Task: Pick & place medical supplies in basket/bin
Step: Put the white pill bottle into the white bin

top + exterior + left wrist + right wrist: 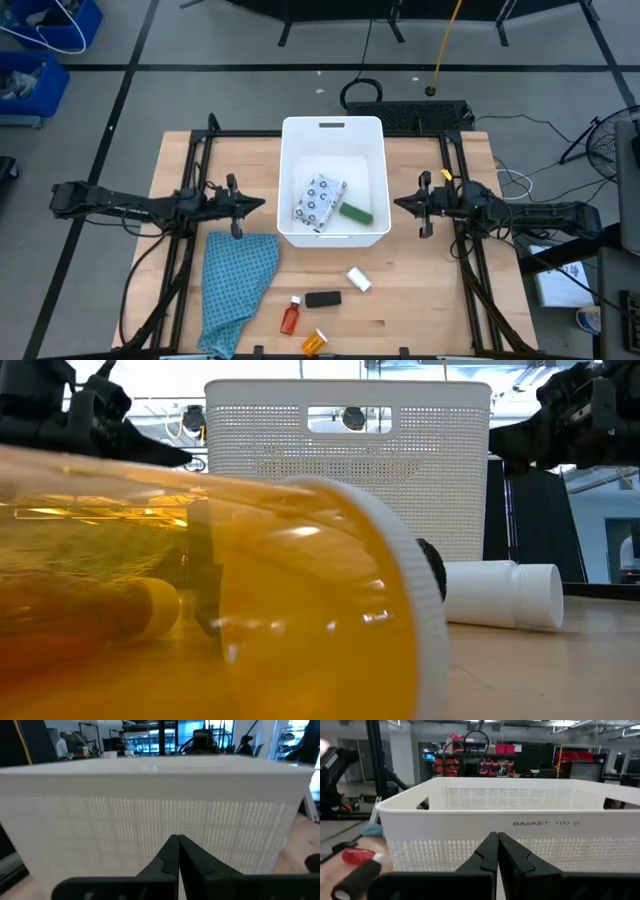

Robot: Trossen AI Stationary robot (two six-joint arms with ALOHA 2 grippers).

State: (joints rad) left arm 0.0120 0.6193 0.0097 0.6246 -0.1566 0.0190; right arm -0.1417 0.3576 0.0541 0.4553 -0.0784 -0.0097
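grey floor, blue bins, black fan.

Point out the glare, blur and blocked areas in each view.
Low view: a transparent orange plastic bottle lies against the lens, blurred, with bright highlights, hiding much of the table; windows behind are blown out. Left wrist view: the white perforated plastic basket fills the picture, its mesh soft. Right wrist view: the near red bottle is blurred. High view: evenly lit.
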